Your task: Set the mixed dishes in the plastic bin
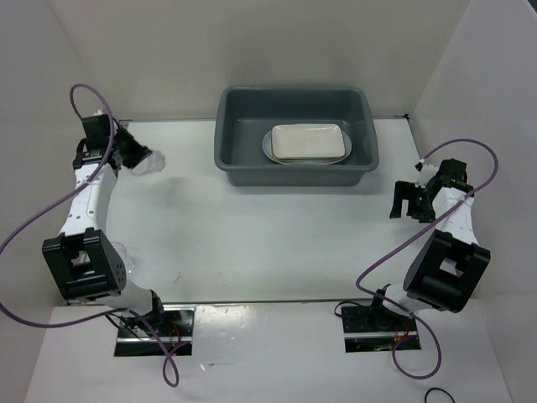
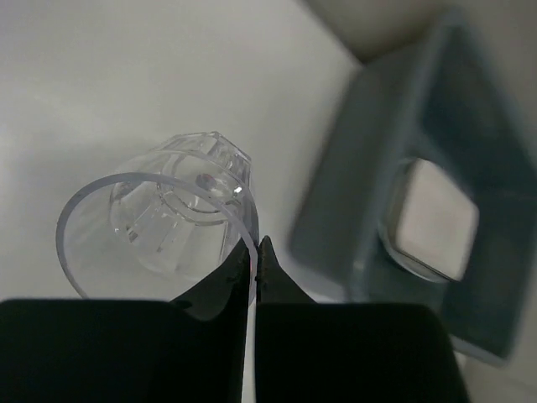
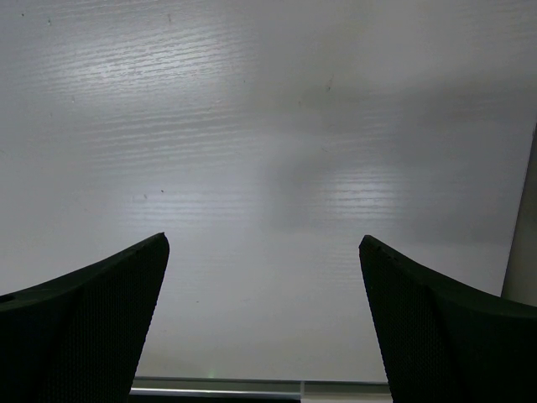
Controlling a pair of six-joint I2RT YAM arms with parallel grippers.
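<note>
Left wrist view showed your left claw [image 2: 258, 252] pinched shut on the rim of a clear glass cup [image 2: 159, 222], well left of the plastic bin [image 2: 352, 201]. The step, as I judged it, was the carry: you needed to lift over the bin's wall and miss the cream plate [image 2: 432, 220] inside. Your right claw [image 3: 264, 243] stood wide and empty.
</note>
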